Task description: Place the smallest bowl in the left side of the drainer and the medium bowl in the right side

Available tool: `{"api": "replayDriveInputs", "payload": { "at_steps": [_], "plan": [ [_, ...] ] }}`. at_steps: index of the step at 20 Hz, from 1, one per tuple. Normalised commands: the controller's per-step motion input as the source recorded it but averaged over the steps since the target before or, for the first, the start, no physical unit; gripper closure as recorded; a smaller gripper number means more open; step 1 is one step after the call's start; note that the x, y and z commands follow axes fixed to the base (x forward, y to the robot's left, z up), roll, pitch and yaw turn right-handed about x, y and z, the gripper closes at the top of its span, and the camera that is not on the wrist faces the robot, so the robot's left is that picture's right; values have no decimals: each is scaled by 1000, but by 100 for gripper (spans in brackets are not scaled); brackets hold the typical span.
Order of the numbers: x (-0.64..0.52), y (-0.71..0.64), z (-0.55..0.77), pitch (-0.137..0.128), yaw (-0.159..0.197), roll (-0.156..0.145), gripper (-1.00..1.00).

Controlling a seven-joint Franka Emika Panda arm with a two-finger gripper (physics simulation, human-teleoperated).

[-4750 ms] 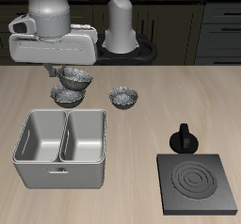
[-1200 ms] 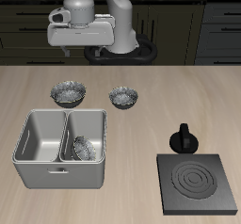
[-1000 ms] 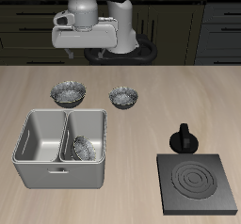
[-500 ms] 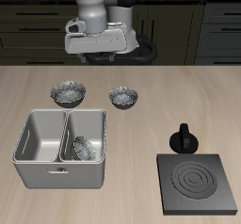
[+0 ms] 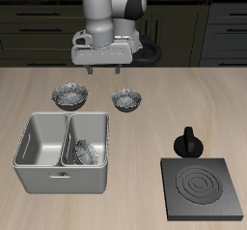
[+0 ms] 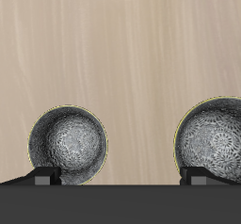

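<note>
The smallest bowl [image 5: 87, 152] lies tilted inside the drainer [image 5: 39, 168], in the compartment nearer the stove plate. The medium bowl [image 5: 127, 100] stands on the table behind the drainer and also shows in the wrist view [image 6: 66, 145]. My gripper [image 5: 103, 68] hangs open and empty above the table, behind and between the two bowls standing there. In the wrist view its fingertips [image 6: 42, 176] stand wide apart, with the gripper [image 6: 120, 181] over bare wood.
The largest bowl [image 5: 70, 97] stands on the table behind the drainer's other compartment and shows in the wrist view [image 6: 215, 138]. A flat black stove plate [image 5: 203, 187] lies near the front edge, with a small black knob [image 5: 188, 142] behind it.
The bowl I held 4.8 s ago now lies in the drainer. Over the last second my open gripper has moved sideways toward the medium bowl and come lower.
</note>
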Motion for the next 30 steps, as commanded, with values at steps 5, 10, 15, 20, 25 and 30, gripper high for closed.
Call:
{"api": "replayDriveInputs", "payload": {
  "at_steps": [5, 10, 15, 20, 25, 30],
  "plan": [
    [11, 34, -275, -10, 8, -11, -100],
    [50, 92, -347, 48, -1, 15, -100],
    [47, 14, -345, 49, -7, -1, -100],
    [73, 136, -465, 68, 28, 18, -100],
    [30, 157, -424, 68, 34, 15, -100],
    [-38, 191, -475, 75, 40, 61, -100]
  ]
}}
